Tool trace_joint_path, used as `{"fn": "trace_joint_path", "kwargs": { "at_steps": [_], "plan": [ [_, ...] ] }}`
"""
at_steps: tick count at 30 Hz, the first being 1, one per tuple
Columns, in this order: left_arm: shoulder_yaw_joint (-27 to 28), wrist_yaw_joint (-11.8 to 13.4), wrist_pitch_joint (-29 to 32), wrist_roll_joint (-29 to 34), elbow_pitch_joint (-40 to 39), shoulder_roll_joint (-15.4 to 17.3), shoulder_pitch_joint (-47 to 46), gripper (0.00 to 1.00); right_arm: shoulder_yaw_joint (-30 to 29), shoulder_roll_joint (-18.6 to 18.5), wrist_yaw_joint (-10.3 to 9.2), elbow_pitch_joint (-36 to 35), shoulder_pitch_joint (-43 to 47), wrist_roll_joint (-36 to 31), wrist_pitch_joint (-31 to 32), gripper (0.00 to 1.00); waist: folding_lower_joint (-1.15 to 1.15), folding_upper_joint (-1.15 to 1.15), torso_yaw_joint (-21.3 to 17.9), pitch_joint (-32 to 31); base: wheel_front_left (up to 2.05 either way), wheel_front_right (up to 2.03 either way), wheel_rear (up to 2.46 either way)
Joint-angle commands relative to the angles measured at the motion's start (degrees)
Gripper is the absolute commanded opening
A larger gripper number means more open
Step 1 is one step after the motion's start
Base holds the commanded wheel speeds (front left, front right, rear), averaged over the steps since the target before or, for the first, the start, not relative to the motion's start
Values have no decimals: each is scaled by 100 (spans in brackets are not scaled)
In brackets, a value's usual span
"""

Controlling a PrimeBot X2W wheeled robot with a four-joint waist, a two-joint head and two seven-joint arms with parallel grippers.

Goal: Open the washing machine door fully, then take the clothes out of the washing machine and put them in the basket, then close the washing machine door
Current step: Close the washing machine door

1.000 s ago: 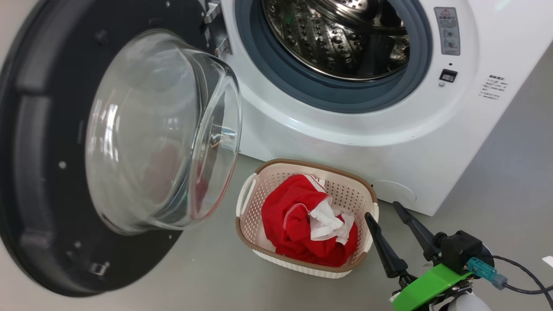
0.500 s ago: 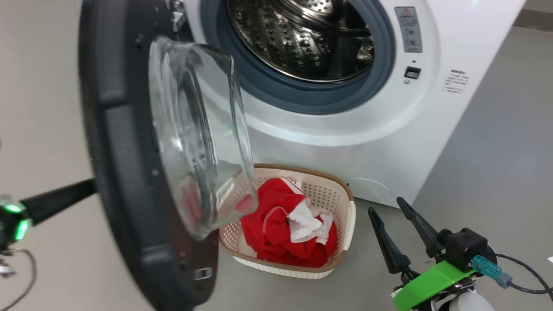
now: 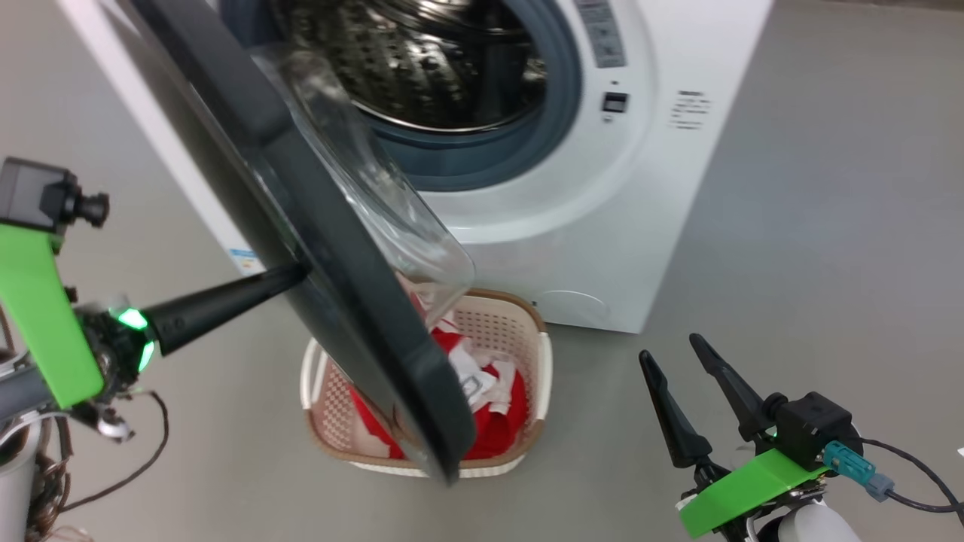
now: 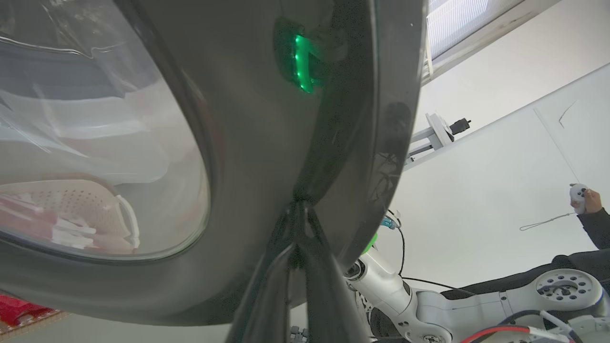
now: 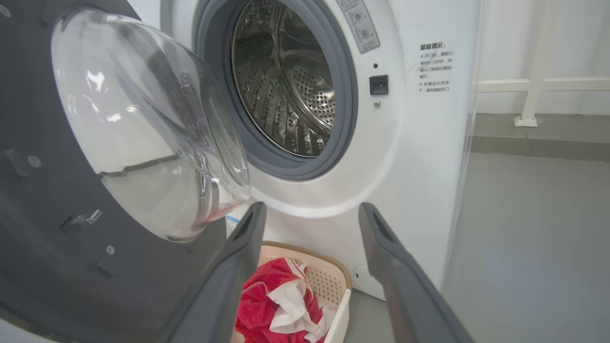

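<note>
Step in hand: closing the door. The clothes [image 3: 501, 410] already lie in the basket [image 3: 544, 361], and what shows of the steel drum [image 3: 422, 68] looks empty.
Door: the washing machine door [image 3: 331, 278] runs edge-on down the left-centre of the head view, about half swung, its glass window [image 3: 392, 218] bulging toward the washing machine [image 3: 602, 248].
Left gripper: the left gripper [image 3: 297, 272] comes in from the left edge, fingers pressed together with nothing between them, tips against the door's glossy outer face; the left wrist view shows the same contact [image 4: 298, 209].
Right gripper: the right gripper [image 3: 669, 346] hangs at lower right, fingers spread and empty, well apart from the door.
Next move: probably a steady push on that face until the door meets the grey rubber ring [image 3: 561, 98] and its catch reaches the black latch socket [image 3: 615, 102].
In the way: the basket stands just in front of the machine, below the door's lower edge; how much room lies between them I cannot tell.
Around: grey floor [image 3: 791, 263]; a person's hand [image 4: 592, 200] holds a pale controller at the right of the left wrist view.
</note>
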Motion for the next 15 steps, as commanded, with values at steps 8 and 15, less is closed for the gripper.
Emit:
{"fn": "trace_joint_path", "kwargs": {
  "at_steps": [8,15],
  "plan": [
    [260,-19,-306,227,115,23,-709,0,71,185,9,-260,-207,-147,-27,100,0,0,-1005,488,0,0,0],
    [342,-19,-562,422,376,105,-1088,0,45,320,9,-361,-321,-191,-27,100,0,0,-1615,833,0,0,0]
  ]
}}
